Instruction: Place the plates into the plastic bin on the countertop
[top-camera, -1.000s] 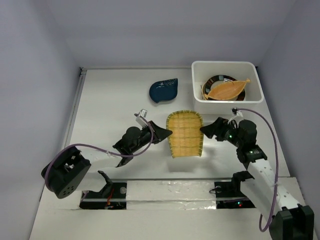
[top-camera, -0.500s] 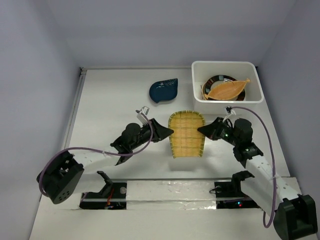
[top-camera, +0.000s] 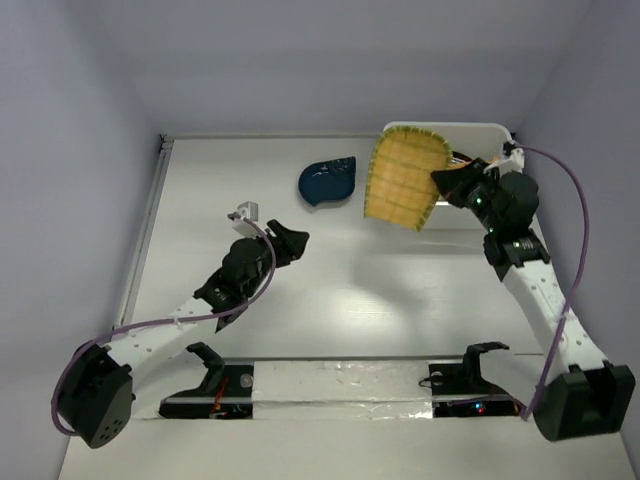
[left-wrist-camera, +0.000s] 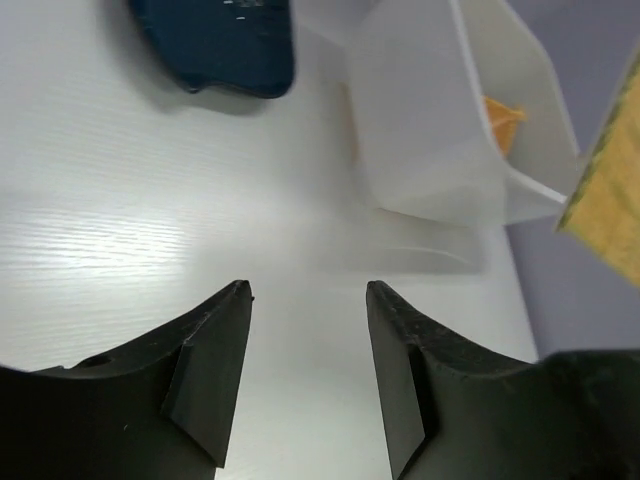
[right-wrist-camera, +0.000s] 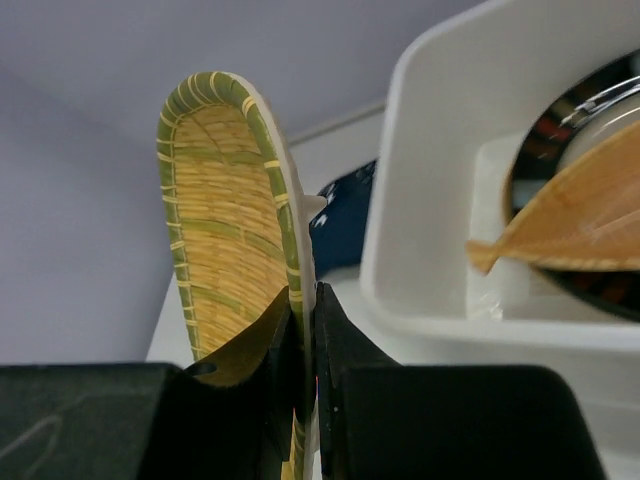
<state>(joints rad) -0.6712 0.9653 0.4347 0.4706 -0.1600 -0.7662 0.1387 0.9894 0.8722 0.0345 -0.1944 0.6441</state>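
Right gripper (top-camera: 437, 180) is clamped on the rim of 1 yellow-green ribbed plate (top-camera: 403, 180), held on edge in the air beside the plastic bin (right-wrist-camera: 420, 180). Bin shows 2: orange boat-shaped plate (right-wrist-camera: 570, 220) over dark striped-rim plate (right-wrist-camera: 590, 95). 1 navy leaf plate (top-camera: 327, 181) on countertop (top-camera: 400, 290). Left gripper (top-camera: 297, 240) wide, empty.

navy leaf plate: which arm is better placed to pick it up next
Left. The left gripper is open, empty and points toward the navy leaf plate; the right gripper is shut on the yellow-green ribbed plate by the plastic bin.
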